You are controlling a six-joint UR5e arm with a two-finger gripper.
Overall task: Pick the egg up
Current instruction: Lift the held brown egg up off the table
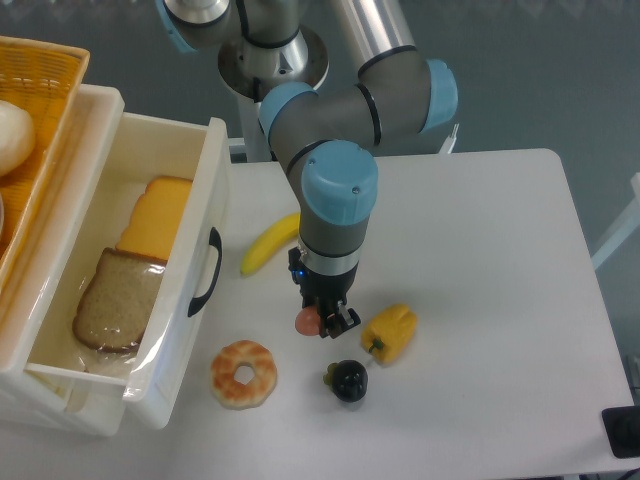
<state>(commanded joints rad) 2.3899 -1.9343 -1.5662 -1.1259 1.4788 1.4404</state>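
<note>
The egg (306, 320) is a small pinkish-tan ball, partly hidden by my gripper (322, 322), which points down over the white table (480, 250). The black fingers sit around the egg and look shut on it. I cannot tell whether the egg touches the table or hangs above it. The yellow bell pepper (390, 333) lies just right of the gripper. The black round fruit (348, 380) lies just below it.
A banana (268, 244) lies up-left of the gripper. A donut (243, 373) lies at the lower left. An open white drawer (205, 200) holds bread (115, 300) and cheese (157, 218). A wicker basket (50, 75) with a white bun (12, 135) sits at the far left.
</note>
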